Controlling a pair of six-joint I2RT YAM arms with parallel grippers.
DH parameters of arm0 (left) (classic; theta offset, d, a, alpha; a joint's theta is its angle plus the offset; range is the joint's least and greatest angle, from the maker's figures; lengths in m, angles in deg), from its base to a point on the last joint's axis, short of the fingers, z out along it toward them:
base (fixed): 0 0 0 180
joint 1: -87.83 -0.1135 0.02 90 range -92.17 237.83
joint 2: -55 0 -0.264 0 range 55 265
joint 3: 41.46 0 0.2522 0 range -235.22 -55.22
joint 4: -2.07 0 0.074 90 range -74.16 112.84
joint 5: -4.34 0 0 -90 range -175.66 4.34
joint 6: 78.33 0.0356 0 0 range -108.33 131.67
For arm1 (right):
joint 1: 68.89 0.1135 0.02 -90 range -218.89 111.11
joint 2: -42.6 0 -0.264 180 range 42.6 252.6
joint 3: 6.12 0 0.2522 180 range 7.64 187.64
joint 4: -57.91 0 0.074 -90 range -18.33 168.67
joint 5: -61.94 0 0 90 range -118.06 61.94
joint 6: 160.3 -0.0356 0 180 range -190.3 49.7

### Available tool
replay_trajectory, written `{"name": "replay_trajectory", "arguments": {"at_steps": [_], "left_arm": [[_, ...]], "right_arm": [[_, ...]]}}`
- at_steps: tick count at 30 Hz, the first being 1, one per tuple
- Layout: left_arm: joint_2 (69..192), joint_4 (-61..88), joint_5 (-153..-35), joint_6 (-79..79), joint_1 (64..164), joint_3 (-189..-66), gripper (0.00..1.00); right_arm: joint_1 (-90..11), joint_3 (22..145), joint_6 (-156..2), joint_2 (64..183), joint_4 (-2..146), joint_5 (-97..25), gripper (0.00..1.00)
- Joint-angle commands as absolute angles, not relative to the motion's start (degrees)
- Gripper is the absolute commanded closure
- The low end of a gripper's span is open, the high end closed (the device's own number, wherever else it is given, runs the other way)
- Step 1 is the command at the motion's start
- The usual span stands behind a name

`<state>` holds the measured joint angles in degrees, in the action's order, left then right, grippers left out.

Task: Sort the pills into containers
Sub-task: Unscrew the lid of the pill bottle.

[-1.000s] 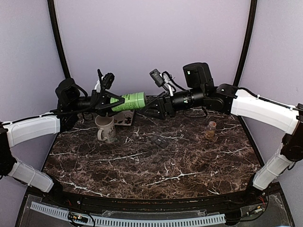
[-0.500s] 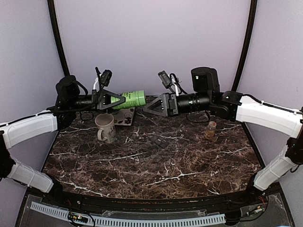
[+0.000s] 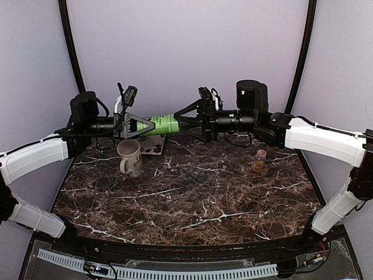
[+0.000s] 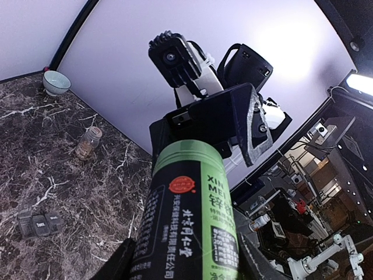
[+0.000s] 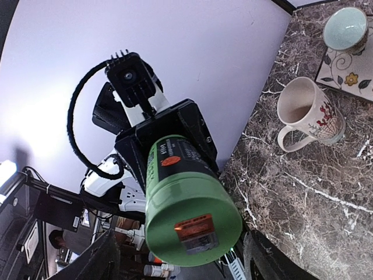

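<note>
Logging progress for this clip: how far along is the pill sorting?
Done: nothing visibly sorted; the grey compartment strip lies apart from both arms. In hand: left gripper holds the green bottle, right gripper open at its end. Left: opening it, then all the sorting.

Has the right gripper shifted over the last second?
Yes. The right gripper has risen and rolled by the green bottle, and its wrist has drawn right, toward the side where the small jar stands.

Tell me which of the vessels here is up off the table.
The green bottle: it lies sideways in the air, gripped by the left gripper, while the white mug and the little jar stand on the marble table.
</note>
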<state>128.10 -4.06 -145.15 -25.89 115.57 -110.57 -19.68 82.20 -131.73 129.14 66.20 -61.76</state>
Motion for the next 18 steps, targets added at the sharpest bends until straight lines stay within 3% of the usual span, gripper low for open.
{"name": "replay_trajectory", "arguments": {"at_steps": [1, 12, 18], "left_arm": [[125.45, -3.21, -145.9, -22.8, 115.51, -112.83, 1.0], [125.14, -1.13, -146.17, -21.38, 115.6, -113.72, 1.0], [125.37, -0.73, -146.23, -21.27, 115.75, -113.79, 1.0]], "right_arm": [[-19.89, 84.25, -135.55, 130.61, 65.69, -61.56, 0.26], [-19.78, 86.21, -137.41, 132.95, 63.45, -62.93, 0.28], [-19.47, 87.67, -137.16, 133.43, 63.65, -64.07, 0.38]]}}
